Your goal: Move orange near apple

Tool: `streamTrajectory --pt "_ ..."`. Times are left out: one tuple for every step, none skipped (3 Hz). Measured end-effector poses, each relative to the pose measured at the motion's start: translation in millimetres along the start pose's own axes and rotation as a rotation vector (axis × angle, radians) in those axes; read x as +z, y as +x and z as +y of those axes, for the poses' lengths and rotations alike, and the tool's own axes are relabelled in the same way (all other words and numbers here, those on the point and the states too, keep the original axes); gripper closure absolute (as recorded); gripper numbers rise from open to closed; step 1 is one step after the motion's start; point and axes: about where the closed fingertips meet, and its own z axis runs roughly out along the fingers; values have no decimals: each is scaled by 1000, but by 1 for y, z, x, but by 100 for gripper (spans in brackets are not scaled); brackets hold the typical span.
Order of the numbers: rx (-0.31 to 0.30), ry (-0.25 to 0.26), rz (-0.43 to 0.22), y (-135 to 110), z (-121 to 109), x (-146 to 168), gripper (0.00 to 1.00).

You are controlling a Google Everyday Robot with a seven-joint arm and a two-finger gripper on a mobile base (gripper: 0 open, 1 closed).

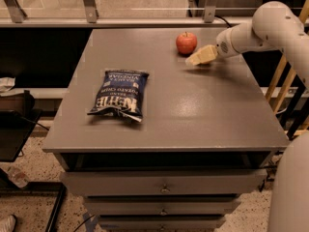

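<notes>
A red apple with a short stem stands on the grey table near its far right corner. My gripper reaches in from the right on the white arm and sits low over the table, just right of the apple and in front of it. The orange does not show anywhere in this view; it may be hidden by the gripper, but I cannot tell.
A dark blue chip bag lies on the left half of the table. Drawers are under the tabletop. A rail and glass panel run behind the table. A wooden frame stands at the right.
</notes>
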Motion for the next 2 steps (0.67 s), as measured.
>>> streamTrajectory --pt "-6 24 -26 -2 0 -13 0" --pt "-11 53 -56 1 2 -34 0"
